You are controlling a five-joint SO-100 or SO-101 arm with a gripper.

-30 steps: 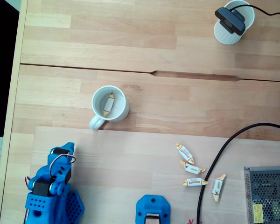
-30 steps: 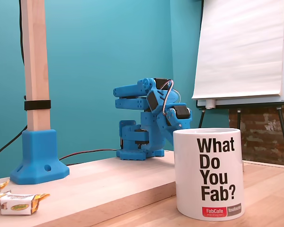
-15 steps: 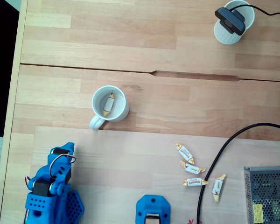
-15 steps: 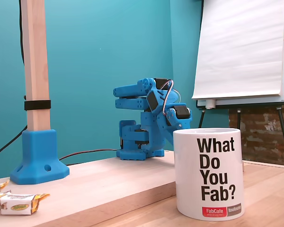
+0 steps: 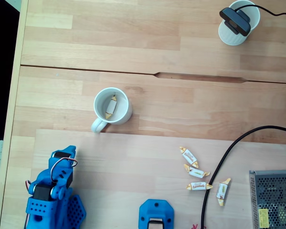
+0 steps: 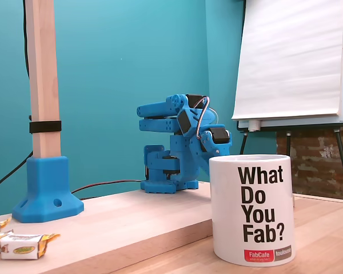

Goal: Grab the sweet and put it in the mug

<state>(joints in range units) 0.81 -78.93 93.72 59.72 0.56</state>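
A small wrapped sweet (image 5: 111, 106) with yellow twisted ends lies inside the round white glossy mug (image 5: 124, 116), which stands near the middle of the wooden table (image 5: 181, 52). The blue arm sits folded at the table's lower-left corner in the top-down fixed view, its gripper (image 5: 69, 151) empty; whether its jaws are spread, I cannot tell. Four more wrapped sweets (image 5: 199, 186) lie clustered toward the lower-right edge.

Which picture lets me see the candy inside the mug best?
The fixed view from above: the sweet lies in the open mug. The side fixed view shows the mug's lettered wall, hiding what's inside.
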